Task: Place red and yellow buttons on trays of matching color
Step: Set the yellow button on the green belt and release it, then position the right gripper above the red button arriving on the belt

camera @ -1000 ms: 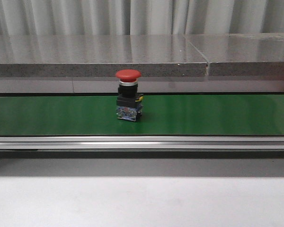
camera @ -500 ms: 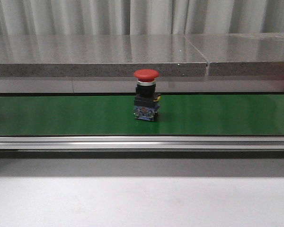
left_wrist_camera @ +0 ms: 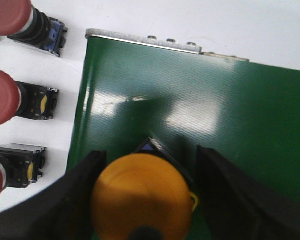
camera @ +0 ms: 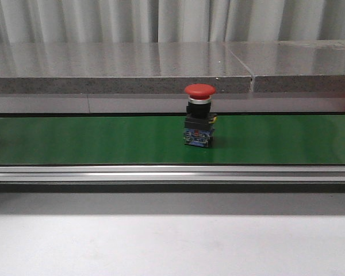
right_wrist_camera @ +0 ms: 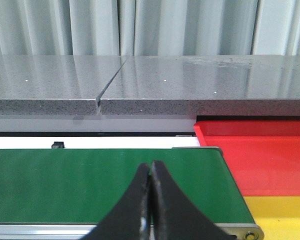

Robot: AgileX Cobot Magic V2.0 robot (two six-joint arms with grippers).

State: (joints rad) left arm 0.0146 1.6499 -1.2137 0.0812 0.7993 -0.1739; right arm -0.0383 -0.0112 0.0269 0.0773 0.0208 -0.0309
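A red button (camera: pixel 199 115) stands upright on the green belt (camera: pixel 75 141), a little right of the middle in the front view. Neither gripper shows there. In the left wrist view a yellow button (left_wrist_camera: pixel 140 197) sits on the belt (left_wrist_camera: pixel 215 110) near its end, between the fingers of my left gripper (left_wrist_camera: pixel 151 152). Those fingers are open, wider than the cap, with a gap on one side. My right gripper (right_wrist_camera: pixel 151 167) is shut and empty over the belt's other end. The red tray (right_wrist_camera: pixel 270 155) and the yellow tray (right_wrist_camera: pixel 285 215) lie just past that end.
Three more red buttons (left_wrist_camera: pixel 5 97) lie in a row on the white table beside the belt's start. A grey stone ledge (camera: pixel 161 69) runs behind the belt, and an aluminium rail (camera: pixel 172 172) lines its front edge.
The red button has travelled steadily to the right along the belt, staying upright.
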